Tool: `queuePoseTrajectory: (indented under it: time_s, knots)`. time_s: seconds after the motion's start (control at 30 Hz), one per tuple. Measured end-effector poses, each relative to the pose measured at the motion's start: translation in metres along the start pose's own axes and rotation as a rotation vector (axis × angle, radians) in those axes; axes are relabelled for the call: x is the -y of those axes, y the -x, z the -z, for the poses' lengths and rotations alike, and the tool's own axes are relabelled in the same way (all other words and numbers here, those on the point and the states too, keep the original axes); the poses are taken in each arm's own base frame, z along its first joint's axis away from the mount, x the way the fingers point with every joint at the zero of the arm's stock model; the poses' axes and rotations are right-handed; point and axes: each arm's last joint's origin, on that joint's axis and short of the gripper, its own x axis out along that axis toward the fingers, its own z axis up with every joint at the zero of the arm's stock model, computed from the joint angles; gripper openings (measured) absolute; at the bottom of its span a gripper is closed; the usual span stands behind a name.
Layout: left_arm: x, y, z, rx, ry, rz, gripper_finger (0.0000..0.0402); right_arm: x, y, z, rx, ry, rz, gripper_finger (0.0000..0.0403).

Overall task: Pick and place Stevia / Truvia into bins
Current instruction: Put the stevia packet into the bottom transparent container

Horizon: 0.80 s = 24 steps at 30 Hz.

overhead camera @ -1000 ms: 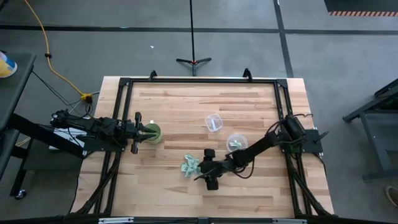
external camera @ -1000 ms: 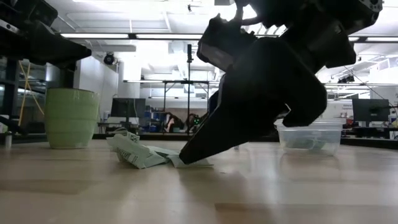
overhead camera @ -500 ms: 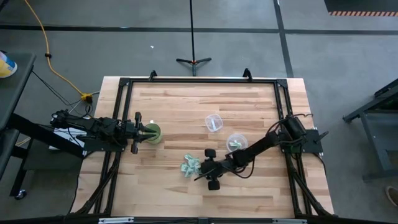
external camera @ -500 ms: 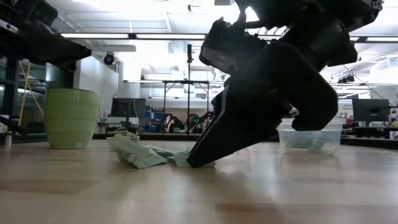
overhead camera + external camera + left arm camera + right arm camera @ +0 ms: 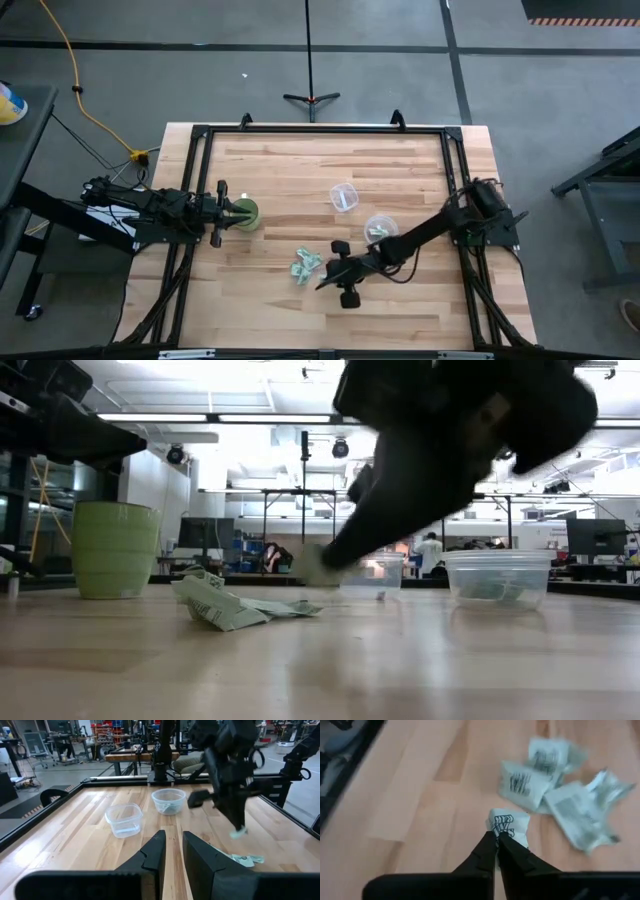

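pale green packet [image 5: 508,826] now pinched in our closed right gripper [image 5: 496,839], lifted off the pile [image 5: 235,607] it touched a second ago; next, bin [image 5: 380,229] at 1 o'clock.

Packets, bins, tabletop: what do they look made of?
Packets: thin paper by the look, matte, crinkled and printed; the right pincer pinches one.
Bins: probably clear plastic, since you can see through the glossy walls.
Tabletop: light wood, with plank seams and a smooth finish.
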Motion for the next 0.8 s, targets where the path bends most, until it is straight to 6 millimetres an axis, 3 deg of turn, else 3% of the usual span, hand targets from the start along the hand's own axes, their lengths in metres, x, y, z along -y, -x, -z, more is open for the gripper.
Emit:
queuePoseTrajectory:
  time_s: [0.2,0.47,0.67,0.8]
  knots:
    - [0.000,0.000,0.000,0.000,0.000,-0.001,0.0099,0.003,0.043,-0.011,-0.081,-0.007,0.106,0.0014]
    - [0.000,0.000,0.000,0.000,0.000,-0.001,0.0099,0.015,0.098,-0.003,-0.280,-0.069,0.345,0.0011]
    - [0.000,0.000,0.000,0.000,0.000,-0.002,0.0099,0.023,0.122,0.011,-0.434,-0.130,0.499,0.0004]
    - [0.000,0.000,0.000,0.000,0.000,-0.005,0.0099,0.026,0.128,0.017,-0.481,-0.193,0.575,0.0014]
